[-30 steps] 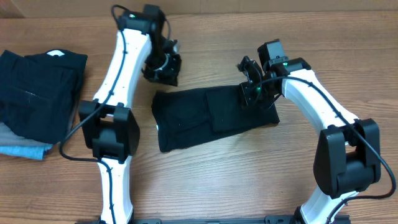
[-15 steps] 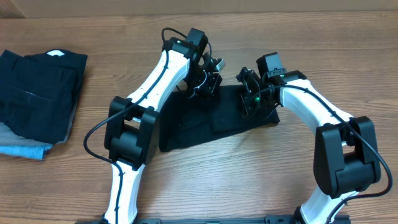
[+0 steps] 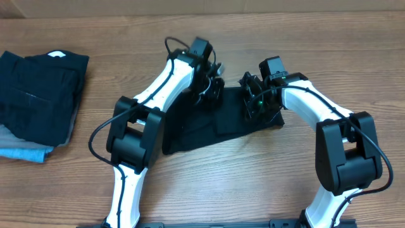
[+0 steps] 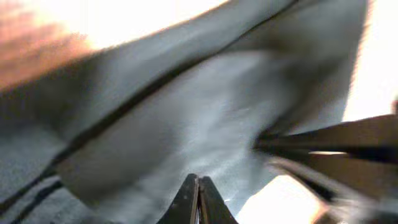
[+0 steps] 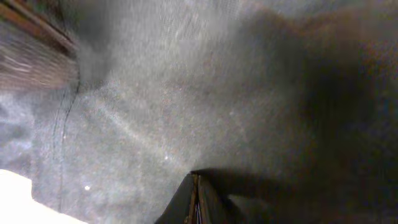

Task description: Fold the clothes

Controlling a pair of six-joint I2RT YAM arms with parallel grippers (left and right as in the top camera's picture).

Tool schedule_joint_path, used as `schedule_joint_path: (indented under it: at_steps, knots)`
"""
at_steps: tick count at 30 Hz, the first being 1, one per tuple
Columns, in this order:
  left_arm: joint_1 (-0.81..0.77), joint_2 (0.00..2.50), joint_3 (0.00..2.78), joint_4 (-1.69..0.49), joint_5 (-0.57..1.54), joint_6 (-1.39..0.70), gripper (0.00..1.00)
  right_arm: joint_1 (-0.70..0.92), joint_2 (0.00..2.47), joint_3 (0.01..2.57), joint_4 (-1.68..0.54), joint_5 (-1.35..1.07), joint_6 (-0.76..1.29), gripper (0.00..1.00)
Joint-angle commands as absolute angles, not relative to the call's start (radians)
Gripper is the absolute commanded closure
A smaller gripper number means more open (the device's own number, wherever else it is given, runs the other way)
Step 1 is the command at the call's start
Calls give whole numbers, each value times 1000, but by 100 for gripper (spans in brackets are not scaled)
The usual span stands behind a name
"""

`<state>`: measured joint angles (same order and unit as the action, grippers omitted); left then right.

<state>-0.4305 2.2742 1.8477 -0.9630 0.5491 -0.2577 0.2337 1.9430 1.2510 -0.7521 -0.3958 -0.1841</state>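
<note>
Well to the left of the black T-shirt [image 3: 190, 130] sits a pile of dark folded clothes [image 3: 38, 88] on a light blue piece [image 3: 25, 152]. The T-shirt lies partly folded on the middle of the wooden table [image 3: 253, 183]. The left gripper [image 3: 212, 88] is just above the T-shirt's middle part, jaws clenched together. The right gripper [image 3: 252, 104] presses on its far right part, jaws clenched too. Whether either one pinches any cloth cannot be told, and the left wrist view is blurred.
</note>
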Motion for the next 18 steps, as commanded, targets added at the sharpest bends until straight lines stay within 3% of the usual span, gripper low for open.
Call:
schedule_joint_path:
  at_steps: [1,6,11,14,18]
  knots:
    - [-428,2255,2053,-1079,588,-250,96,232,1939,1332,-816,-422,-191,96]
    - [-472,2256,2057,-1182,588,-223,95,231,1905,1455,-881,-420,-174,96]
    - [-544,2256,1942,-1153,533,-217,91,153,1908,1460,-863,-348,-104,96]
    - [-555,2256,1871,-1110,514,-226,83,105,1934,1459,-840,-340,-104,96]
    - [-555,2257,1852,-1102,508,-225,80,101,2026,1458,-761,-325,-104,96]
